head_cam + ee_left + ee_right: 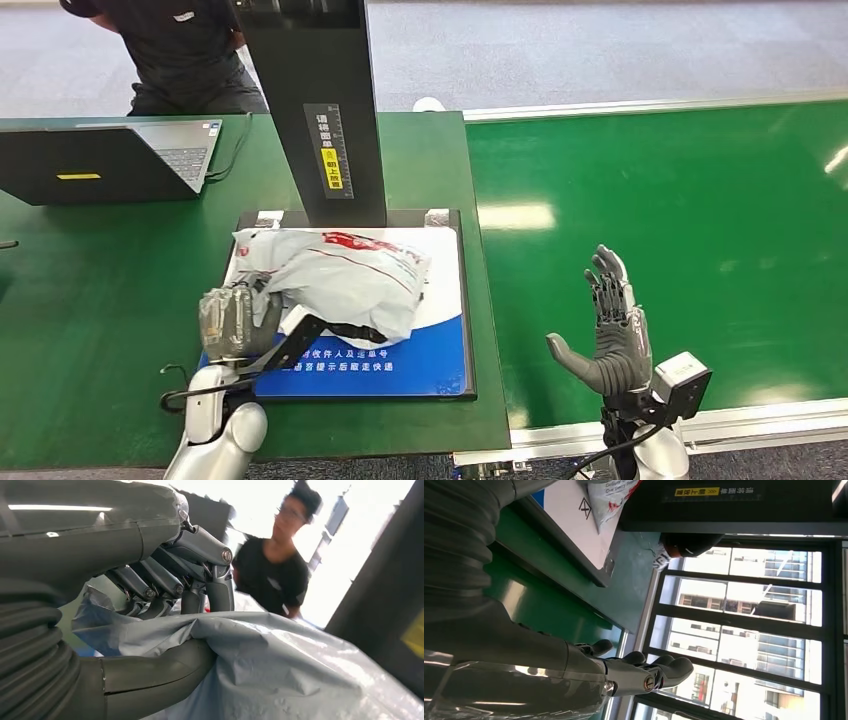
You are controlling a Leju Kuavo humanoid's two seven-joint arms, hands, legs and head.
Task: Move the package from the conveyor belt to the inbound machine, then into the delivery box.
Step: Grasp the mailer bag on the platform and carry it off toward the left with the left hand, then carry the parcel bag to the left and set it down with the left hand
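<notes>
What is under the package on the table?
The package lies on the machine's white and blue pad, with the left hand gripping its edge. The pad's print beneath it is covered.

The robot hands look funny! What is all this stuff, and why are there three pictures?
This is a walking robot with two silver arms. The big picture is what it sees from its head, looking down. The other two come from small cameras at its wrists, so they look tipped over.

Its left hand grips a crinkly grey package lying on a white and blue pad. That pad belongs to the inbound machine, which has a dark post standing over it. Up close, the left wrist picture shows the fingers and thumb squeezing the bag.

The right hand holds nothing, fingers spread, above the green conveyor belt. A laptop sits on the green table, and a person sits behind it.
</notes>
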